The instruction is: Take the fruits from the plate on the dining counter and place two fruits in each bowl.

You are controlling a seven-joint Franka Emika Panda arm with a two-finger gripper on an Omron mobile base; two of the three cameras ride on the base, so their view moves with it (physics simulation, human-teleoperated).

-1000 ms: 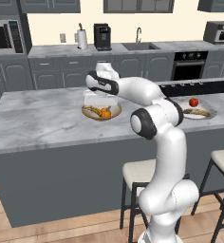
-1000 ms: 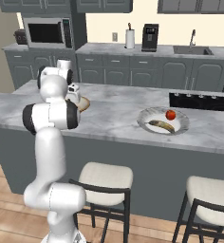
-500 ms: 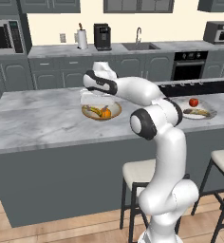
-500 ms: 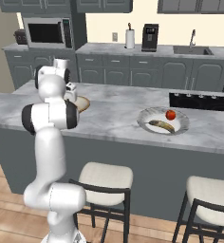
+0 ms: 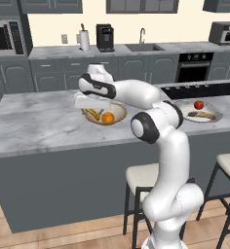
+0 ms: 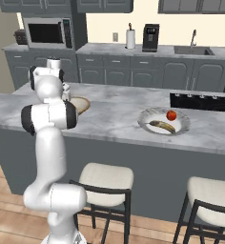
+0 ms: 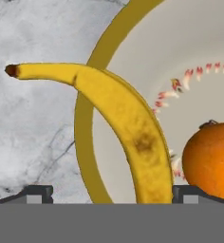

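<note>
Gripper point(image 7: 111, 192) is hanging wide open, empty, over one bowl point(image 5: 118, 115) holding one banana point(image 7: 118, 118), one orange point(image 7: 211, 159).

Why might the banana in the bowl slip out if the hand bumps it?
The banana lies across the bowl's rim with its stem out over the counter, so a nudge could probably tip it. It looks stiff and curved, so it would likely pivot. The orange beside it might roll.

No legible text, labels, brands, numbers or signs anywhere. Checked appliance fronts along the wall counter and all items on the dining counter: surfaces plain or too small and blurred to read.
</note>
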